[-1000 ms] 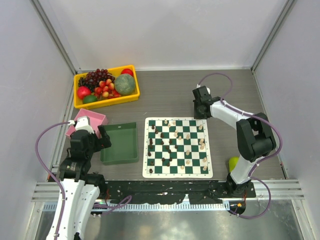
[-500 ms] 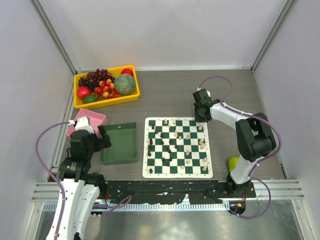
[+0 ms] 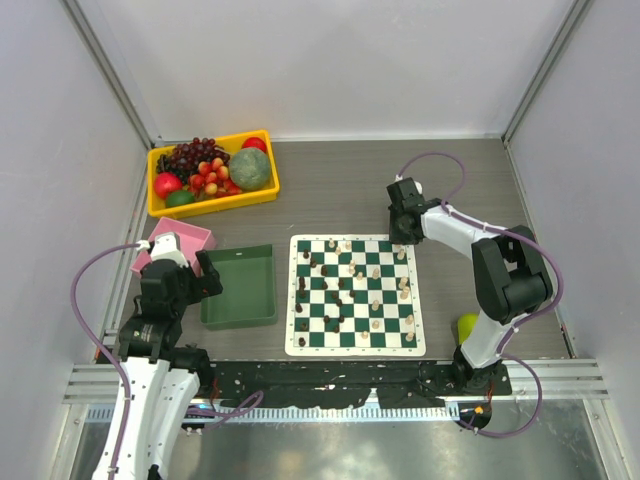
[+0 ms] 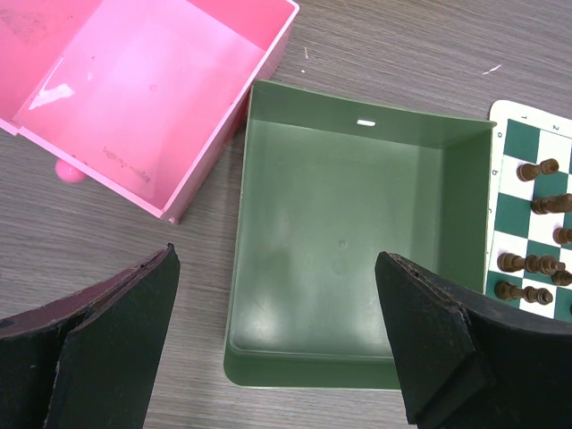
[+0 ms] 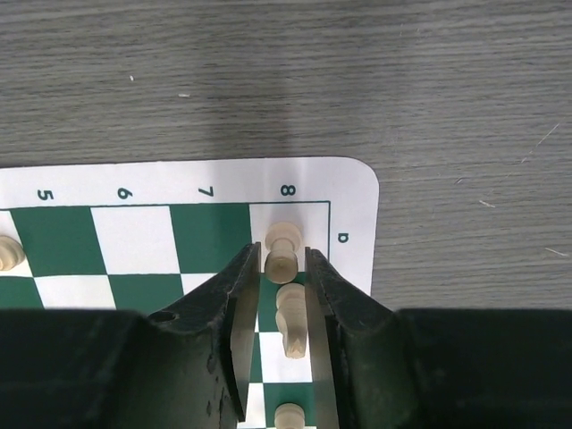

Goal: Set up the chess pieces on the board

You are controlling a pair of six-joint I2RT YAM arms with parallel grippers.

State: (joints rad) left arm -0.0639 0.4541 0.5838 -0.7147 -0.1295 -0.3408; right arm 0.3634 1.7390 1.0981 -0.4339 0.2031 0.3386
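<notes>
The board (image 3: 355, 347) lies mid-table with dark and cream chess pieces (image 3: 340, 290) scattered over it. My right gripper (image 3: 401, 240) hangs over the board's far right corner. In the right wrist view its fingers (image 5: 241, 295) stand slightly apart on either side of an upright cream piece (image 5: 285, 236) on the corner square of the board (image 5: 134, 237); thin gaps show on both sides. A second cream piece (image 5: 291, 320) lies between the fingers further back. My left gripper (image 4: 277, 259) is open and holds nothing, above the left edge of the green tray (image 4: 349, 241).
A pink box (image 3: 180, 240) sits left of the green tray (image 3: 240, 287). A yellow bin of fruit (image 3: 212, 172) stands at the far left. A green fruit (image 3: 466, 325) lies by the right arm's base. Dark pieces (image 4: 527, 264) stand on the board's left edge.
The right gripper has shifted slightly over the board's far right corner, and its jaws have parted from the cream piece standing there. The left arm has not moved.
</notes>
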